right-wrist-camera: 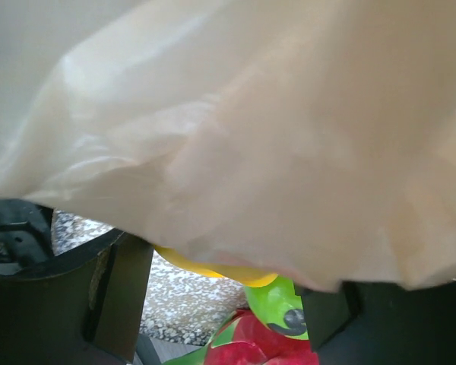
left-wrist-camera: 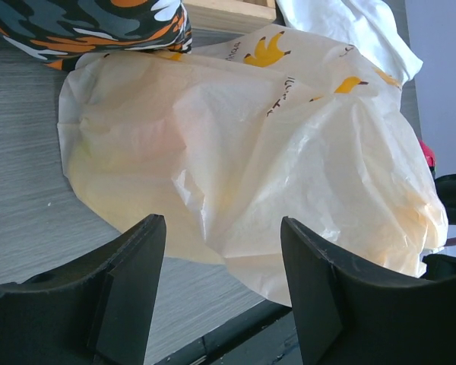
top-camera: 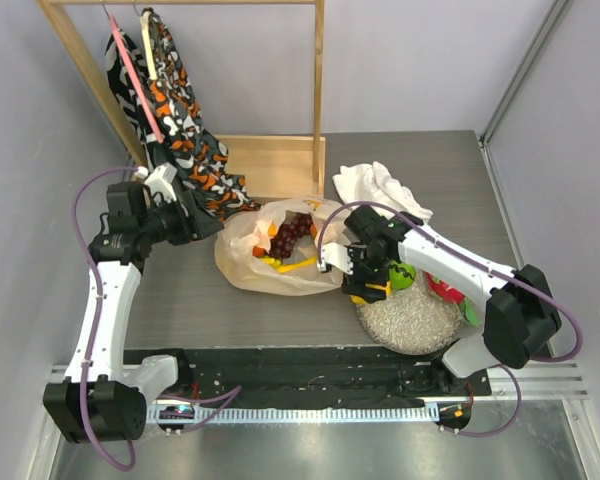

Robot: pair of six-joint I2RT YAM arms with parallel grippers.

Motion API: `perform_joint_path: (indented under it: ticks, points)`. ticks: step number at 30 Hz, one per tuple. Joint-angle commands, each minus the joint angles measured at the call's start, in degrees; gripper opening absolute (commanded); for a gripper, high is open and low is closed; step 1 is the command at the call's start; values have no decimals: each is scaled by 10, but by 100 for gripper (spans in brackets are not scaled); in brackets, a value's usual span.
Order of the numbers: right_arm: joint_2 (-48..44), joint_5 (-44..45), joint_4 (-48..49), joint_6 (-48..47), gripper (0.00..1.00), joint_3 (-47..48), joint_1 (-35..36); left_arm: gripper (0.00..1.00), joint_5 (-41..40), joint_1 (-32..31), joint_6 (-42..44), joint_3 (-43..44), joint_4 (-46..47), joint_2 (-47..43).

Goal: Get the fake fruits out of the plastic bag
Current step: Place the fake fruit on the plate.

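The pale peach plastic bag (top-camera: 270, 262) lies crumpled mid-table, with dark grapes (top-camera: 290, 232) and yellow pieces (top-camera: 296, 265) showing in its mouth. My left gripper (top-camera: 206, 222) stands open just left of the bag (left-wrist-camera: 258, 152), nothing between its fingers (left-wrist-camera: 137, 281). My right gripper (top-camera: 367, 280) hangs at the bag's right edge over a speckled bowl (top-camera: 410, 322). It is open just above a yellow bell pepper (right-wrist-camera: 213, 268); bag film (right-wrist-camera: 251, 137) drapes over its fingertips. A green striped watermelon and a pink dragon fruit (right-wrist-camera: 251, 351) lie in the bowl below.
A white cloth (top-camera: 380, 185) lies behind the right arm. Orange-black-white patterned fabric (top-camera: 180, 120) hangs from a wooden rack (top-camera: 270, 160) at the back left and reaches the table beside my left gripper. A black strip (top-camera: 300, 365) runs along the near edge.
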Motion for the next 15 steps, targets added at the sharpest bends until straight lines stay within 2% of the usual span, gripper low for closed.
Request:
perform_joint_path:
  ticks: [1, 2, 3, 4, 6, 10, 12, 15]
  points:
    - [-10, 30, 44, 20, 76, -10, 3, 67, 12, 4, -7, 1, 25, -4]
    - [-13, 30, 41, 22, 79, -10, 3, 67, 11, 3, -7, 5, 25, -4]
    - [-20, 33, 34, 25, 87, -9, 3, 67, 13, 4, -7, 5, 25, -2]
    - [-23, 33, 28, 28, 89, -7, 3, 67, 13, 3, -5, 6, 25, -1]
    - [-34, 26, -6, 31, 99, 11, 3, 68, 13, 4, -5, 8, 25, 1]
    - [-49, -27, -94, 41, 100, 120, 3, 69, 30, 4, -2, 14, 21, 6]
    - [-53, -107, -154, 25, 99, 227, 3, 69, 58, 4, 4, 25, 14, 9]
    - [-48, -162, -168, 61, 98, 348, 2, 71, 110, -4, 30, 48, 7, 3]
